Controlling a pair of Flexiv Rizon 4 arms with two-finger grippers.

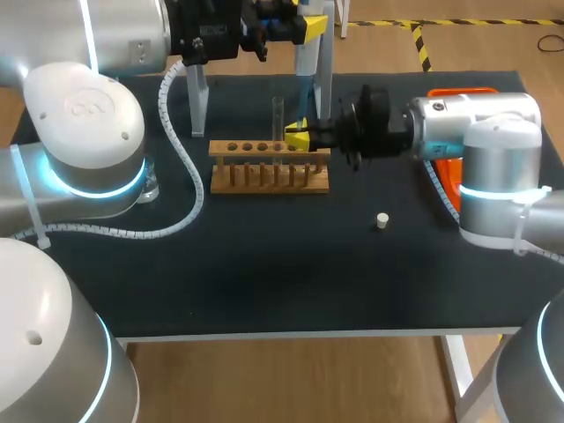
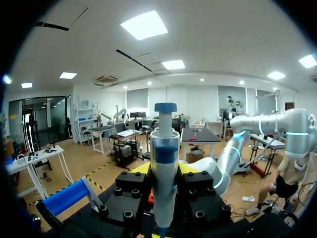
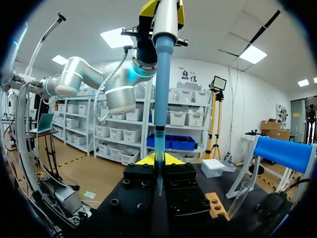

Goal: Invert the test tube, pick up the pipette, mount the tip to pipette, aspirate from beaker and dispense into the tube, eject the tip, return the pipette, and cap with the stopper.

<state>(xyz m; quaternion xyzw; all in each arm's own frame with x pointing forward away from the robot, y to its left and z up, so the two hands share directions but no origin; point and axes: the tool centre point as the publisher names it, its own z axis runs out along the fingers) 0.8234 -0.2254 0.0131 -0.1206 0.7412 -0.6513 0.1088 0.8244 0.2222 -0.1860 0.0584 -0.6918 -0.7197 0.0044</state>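
Note:
My left gripper hangs above the back of the table, shut on the body of the pipette, which points down. In the left wrist view the pipette stands between the left gripper's fingers, blue plunger on top. My right gripper lies level over the wooden rack, shut on the thin pipette tip at the pipette's blue lower end, between the right gripper's fingers. A clear test tube stands upright in the rack. The small white stopper lies on the mat, right of the rack.
An orange tip box sits at the right, partly behind my right arm. A glass beaker stands at the left, partly behind my left arm. The left arm's white cable loops over the mat left of the rack.

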